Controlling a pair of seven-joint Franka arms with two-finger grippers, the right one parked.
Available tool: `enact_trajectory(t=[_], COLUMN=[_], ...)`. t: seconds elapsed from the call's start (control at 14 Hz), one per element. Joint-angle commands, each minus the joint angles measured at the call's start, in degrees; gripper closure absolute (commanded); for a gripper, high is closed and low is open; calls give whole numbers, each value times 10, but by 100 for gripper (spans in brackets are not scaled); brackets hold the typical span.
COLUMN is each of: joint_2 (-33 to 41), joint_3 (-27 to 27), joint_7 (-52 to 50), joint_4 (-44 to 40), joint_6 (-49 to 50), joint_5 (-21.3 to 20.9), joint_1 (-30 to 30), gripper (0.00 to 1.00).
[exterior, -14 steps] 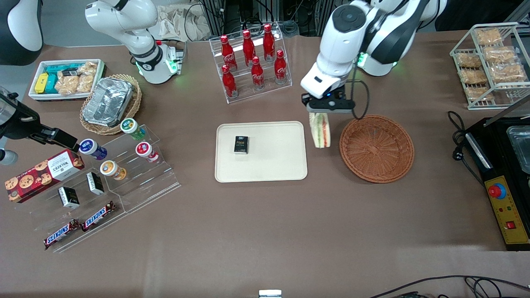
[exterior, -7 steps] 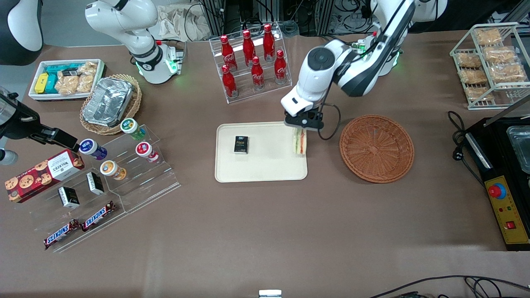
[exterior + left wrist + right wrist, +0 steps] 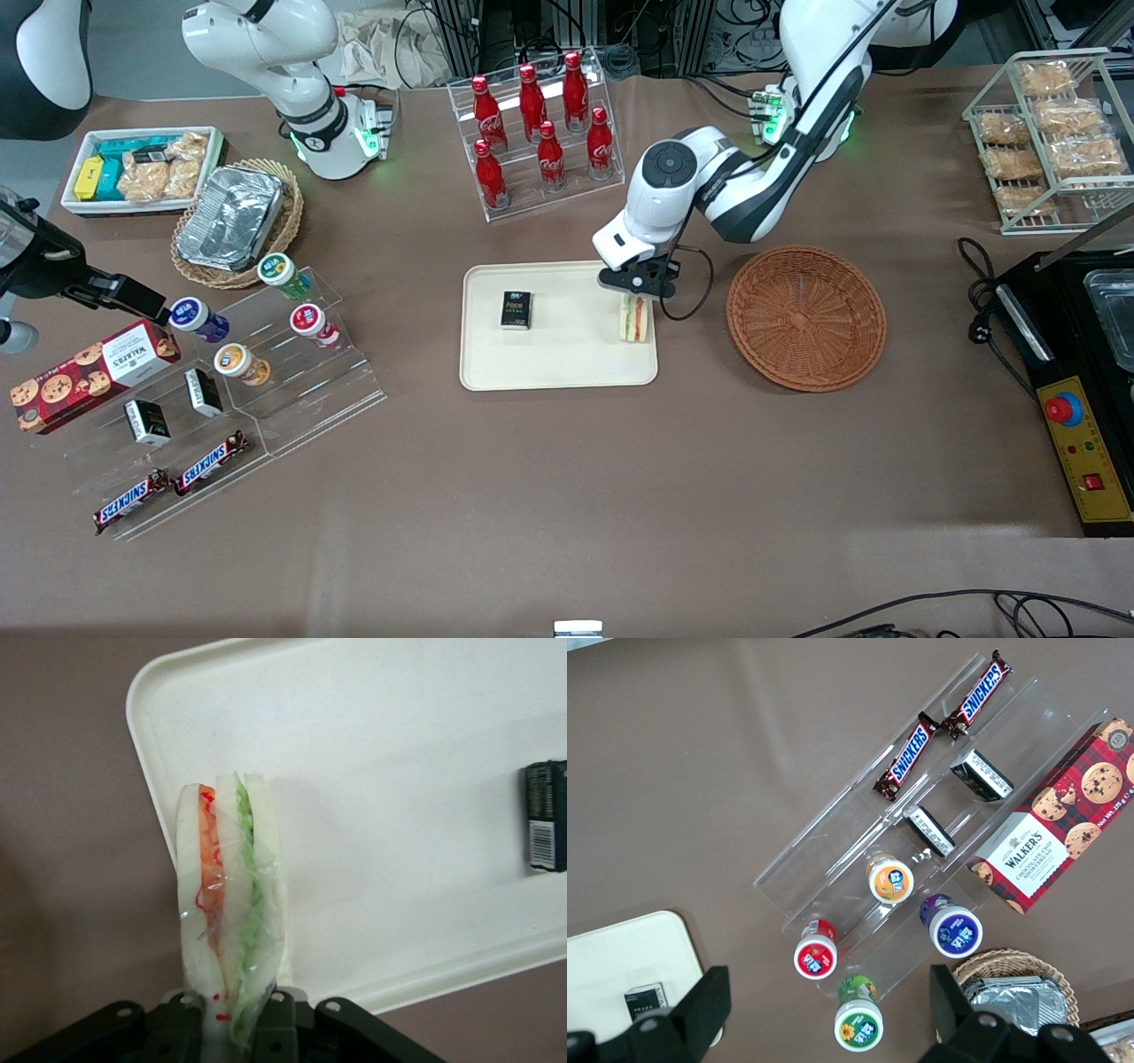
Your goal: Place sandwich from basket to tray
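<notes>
Bright, even overhead light (soft shadows), sharp.

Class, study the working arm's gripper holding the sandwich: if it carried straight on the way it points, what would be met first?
Most likely the tray: the gripper points down over it, clamping the sandwich, whose tip would probably touch first; the remaining gap is unclear.

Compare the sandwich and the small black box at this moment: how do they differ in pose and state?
The sandwich stands on edge over the tray, clamped in the gripper; the small black box lies flat and untouched. The sandwich is a pale wedge with layered filling at the tray's basket-side edge; the box is dark, rectangular, toward the parked arm's end. Both are within the tray's outline.
</notes>
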State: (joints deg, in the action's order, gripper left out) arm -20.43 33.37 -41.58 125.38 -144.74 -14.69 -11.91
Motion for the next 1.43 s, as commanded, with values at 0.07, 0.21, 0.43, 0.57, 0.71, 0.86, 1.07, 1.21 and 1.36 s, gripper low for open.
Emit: enact_trajectory(t=[0.07,0.21,0.43,0.57,0.71,0.86,1.07,1.21,1.36], joint_2=[-41,-56,-57,-51,-17,36,92,131,170], joint_3=[-10,-15,-23,-23,-23,-23,-10,-7,-7], joint_7=[-56,-64,-70,-72,-72,-66,-46,-12,38], joint_4=[-17,-31,-40,-64,-76,-93,-139,-147,-150], joint_6=[-19,-19,-19,-13,-9,49,160,190,222], joint_5=[-60,-68,-83,-84,-84,-82,-65,-33,13], joint_1=[-12,-22,-26,-25,-21,-5,29,55,86], gripper=[100,74,1,1,1,1,1,1,1])
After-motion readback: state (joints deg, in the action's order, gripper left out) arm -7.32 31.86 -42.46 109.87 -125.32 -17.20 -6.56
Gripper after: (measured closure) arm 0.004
